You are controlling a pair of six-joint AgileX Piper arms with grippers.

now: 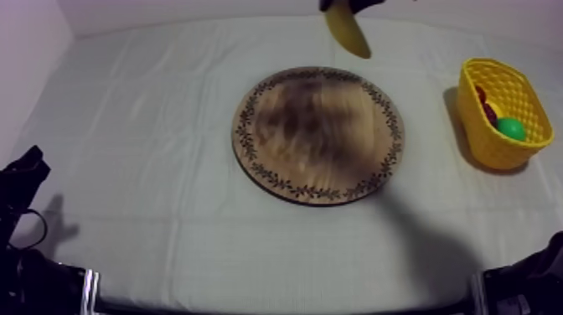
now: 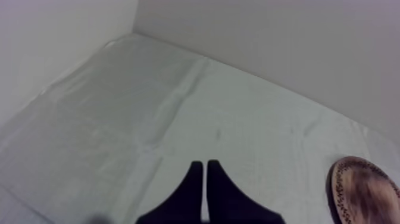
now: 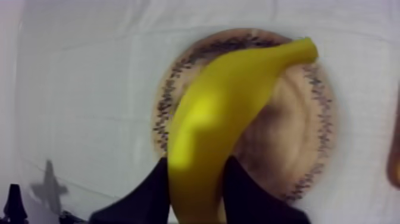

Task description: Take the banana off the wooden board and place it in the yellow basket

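The yellow banana [image 1: 348, 32] hangs in the air beyond the far rim of the round wooden board [image 1: 318, 134], held by my right gripper [image 1: 350, 5]. From the right wrist the banana [image 3: 229, 110] sits between my two black fingers [image 3: 152, 190], high above the bare board [image 3: 297, 125]. The yellow basket [image 1: 503, 113] stands at the table's right side with a green fruit [image 1: 510, 128] and a small red fruit [image 1: 488, 111] inside. My left gripper [image 1: 29, 163] rests low at the left, its fingers [image 2: 204, 179] lying together over the cloth.
Grey-white cloth covers the whole table. The wooden board's rim [image 2: 333, 179] lies to the side of my left gripper. My left arm [image 3: 15, 202] stands far off across the table in the right wrist view.
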